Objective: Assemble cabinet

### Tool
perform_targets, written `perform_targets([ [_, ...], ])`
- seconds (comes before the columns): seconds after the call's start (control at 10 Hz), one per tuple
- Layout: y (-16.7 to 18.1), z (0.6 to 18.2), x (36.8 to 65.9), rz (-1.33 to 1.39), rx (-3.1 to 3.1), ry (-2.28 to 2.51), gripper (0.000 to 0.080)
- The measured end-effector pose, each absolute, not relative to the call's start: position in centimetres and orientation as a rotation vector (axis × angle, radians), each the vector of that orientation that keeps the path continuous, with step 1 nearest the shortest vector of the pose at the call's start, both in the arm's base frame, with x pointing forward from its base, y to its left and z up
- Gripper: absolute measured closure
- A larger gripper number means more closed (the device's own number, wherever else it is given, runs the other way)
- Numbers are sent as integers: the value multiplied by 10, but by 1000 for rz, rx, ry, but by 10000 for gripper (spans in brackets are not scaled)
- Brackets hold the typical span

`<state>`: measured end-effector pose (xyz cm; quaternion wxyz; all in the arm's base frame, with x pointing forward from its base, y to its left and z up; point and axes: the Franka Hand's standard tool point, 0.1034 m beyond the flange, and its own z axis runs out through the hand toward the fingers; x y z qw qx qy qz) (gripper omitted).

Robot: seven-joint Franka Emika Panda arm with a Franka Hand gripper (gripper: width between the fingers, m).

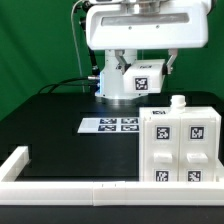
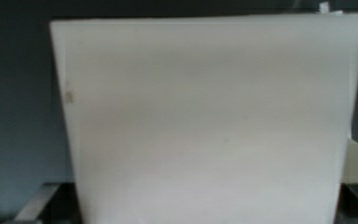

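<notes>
My gripper (image 1: 138, 66) hangs at the back of the table, shut on a small white cabinet box part (image 1: 146, 78) with a black-and-white tag, held above the black table. In the wrist view this part (image 2: 202, 110) fills the picture as a plain white face. It sits between my dark fingers (image 2: 44, 203) at the gripper (image 2: 199, 208). The main cabinet body (image 1: 186, 146), white with several tags and a small knob on top, stands at the front on the exterior view's right, well apart from the held part.
The marker board (image 1: 111, 125) lies flat on the black table (image 1: 50, 115) in the middle. A low white border frame (image 1: 40, 170) runs along the front and the exterior view's left. The arm's white base (image 1: 112, 85) stands behind the held part.
</notes>
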<state>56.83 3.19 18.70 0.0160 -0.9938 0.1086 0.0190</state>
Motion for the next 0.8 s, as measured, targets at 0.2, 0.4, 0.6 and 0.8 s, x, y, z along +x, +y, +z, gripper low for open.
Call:
perform_targets([
  [0.2,35,190,591,36,-3098,329,233],
  [0.4,37,188,596,42,-3102,323,233],
  [0.6,36,187,596,45,-3103,323,233],
  [0.8,44,185,600,45,-3105,306,233],
])
